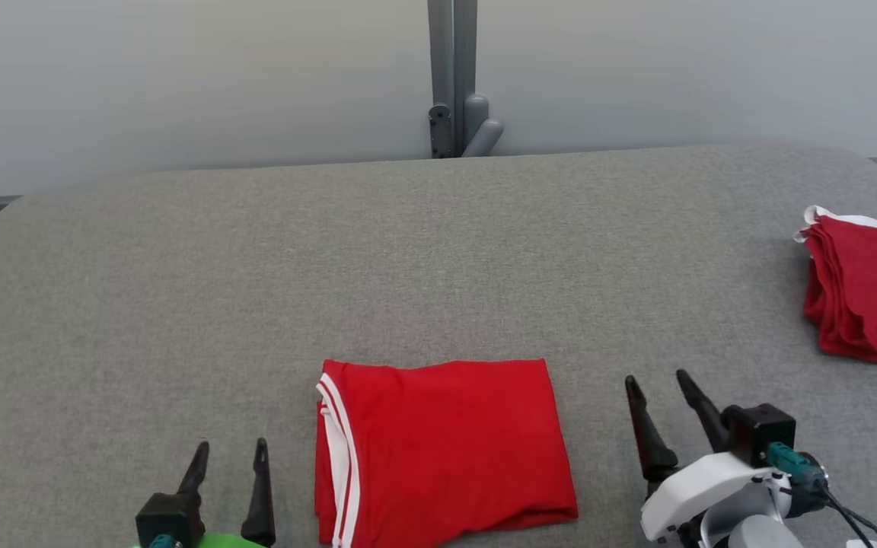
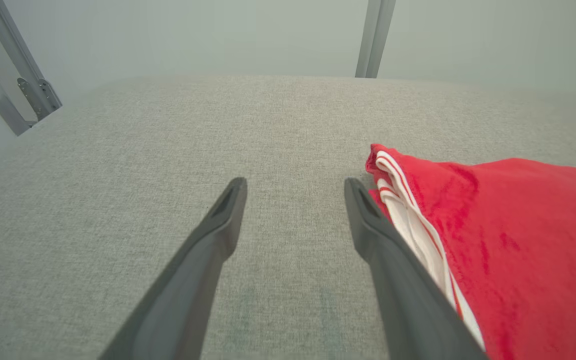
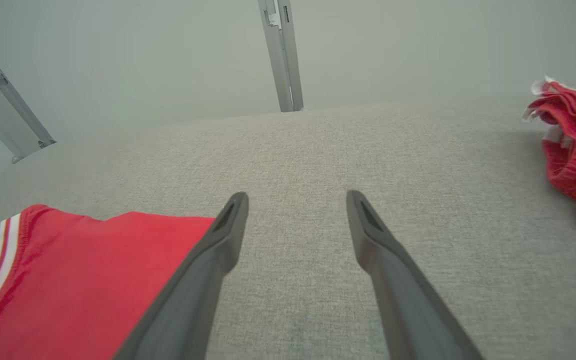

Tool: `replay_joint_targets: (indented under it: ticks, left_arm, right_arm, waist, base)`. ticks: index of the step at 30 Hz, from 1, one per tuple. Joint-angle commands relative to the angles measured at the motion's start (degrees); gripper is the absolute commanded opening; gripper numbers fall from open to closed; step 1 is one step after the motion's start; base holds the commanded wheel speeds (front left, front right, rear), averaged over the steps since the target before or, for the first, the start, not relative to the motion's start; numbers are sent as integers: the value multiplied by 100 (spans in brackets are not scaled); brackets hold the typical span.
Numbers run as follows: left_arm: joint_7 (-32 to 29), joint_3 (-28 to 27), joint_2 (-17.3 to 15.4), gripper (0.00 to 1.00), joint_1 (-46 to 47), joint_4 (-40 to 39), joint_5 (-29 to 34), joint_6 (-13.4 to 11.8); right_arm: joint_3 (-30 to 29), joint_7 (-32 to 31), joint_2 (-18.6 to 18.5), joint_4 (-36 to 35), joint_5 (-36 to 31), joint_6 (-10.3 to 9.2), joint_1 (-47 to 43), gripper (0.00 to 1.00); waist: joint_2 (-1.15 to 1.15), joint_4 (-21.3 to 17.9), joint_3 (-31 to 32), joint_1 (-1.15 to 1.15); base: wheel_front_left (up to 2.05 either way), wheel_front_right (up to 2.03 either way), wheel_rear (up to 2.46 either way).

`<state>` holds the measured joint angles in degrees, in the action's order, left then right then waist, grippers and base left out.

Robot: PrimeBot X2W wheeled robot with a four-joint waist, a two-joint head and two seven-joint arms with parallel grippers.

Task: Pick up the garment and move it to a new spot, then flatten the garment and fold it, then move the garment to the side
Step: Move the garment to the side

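The garment [image 1: 446, 449] is red with white stripes along its left edge, folded into a flat rectangle near the front middle of the grey table [image 1: 256, 266]. My left gripper [image 1: 231, 447] stands open to its left, nothing between the fingers; in the left wrist view the garment [image 2: 508, 240] lies just right of my gripper [image 2: 294, 186]. My right gripper [image 1: 658, 379] is open to the garment's right, also empty. Through the right wrist camera, the garment [image 3: 83, 280] sits at lower left beside my open gripper [image 3: 296, 199].
A stack of folded red clothes [image 1: 869, 293] lies at the table's right edge, also visible as the stack [image 3: 573, 150] in the right wrist view. A grey post with a bracket [image 1: 454, 84] stands behind the table against the pale wall.
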<state>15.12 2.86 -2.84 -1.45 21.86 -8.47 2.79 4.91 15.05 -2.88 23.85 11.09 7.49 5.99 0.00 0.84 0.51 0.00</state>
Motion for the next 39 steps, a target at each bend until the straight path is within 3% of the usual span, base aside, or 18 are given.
replay_joint_targets:
  ticks: [1,4,5,8,15,17,22,27,28,39]
  left_arm:
    - [-2,76,-14,100,79,30,-38,17]
    - [-3,241,-20,100,89,97,-71,20]
    - [-2,316,-19,100,69,158,-85,30]
    - [-3,364,-16,100,-5,215,10,56]
    - [-2,211,-15,100,-168,241,82,85]
    - [-2,193,-14,100,-174,220,73,82]
    - [-3,222,-16,100,-152,174,42,97]
    - [-2,244,-15,100,-110,125,24,110]
    - [-2,225,-14,100,-126,104,-4,105]
    - [-2,377,-17,100,315,-7,-67,84]
  right_arm:
    - [153,11,-14,90,135,-1,-64,100]
    - [533,11,-11,363,508,-1,-27,100]
    - [864,11,-13,766,897,-1,44,100]
    - [1129,13,-19,1235,1312,-1,360,100]
    - [1598,-3,-14,2226,1747,-1,707,100]
    - [1668,-3,-4,2317,1810,-1,774,0]
    - [1442,2,-19,2223,1666,-2,870,0]
    - [980,12,-29,1917,1323,-5,795,0]
    - [906,12,-25,1843,1186,-5,767,0]
    - [937,12,-16,1548,1079,-5,977,0]
  waist:
    - [0,214,-95,0]
    - [0,535,-173,0]
    - [0,754,-207,0]
    - [0,1052,-241,0]
    - [0,1343,-200,0]
    - [0,1315,-188,0]
    - [0,1093,-165,0]
    - [0,503,-115,0]
    - [0,120,-93,0]
    - [0,-2129,-373,0]
  base:
    - [0,0,0]
    - [0,0,0]
    - [0,0,0]
    - [0,0,0]
    - [0,0,0]
    - [0,0,0]
    - [0,0,0]
    - [0,0,0]
    - [0,0,0]
    - [0,0,0]
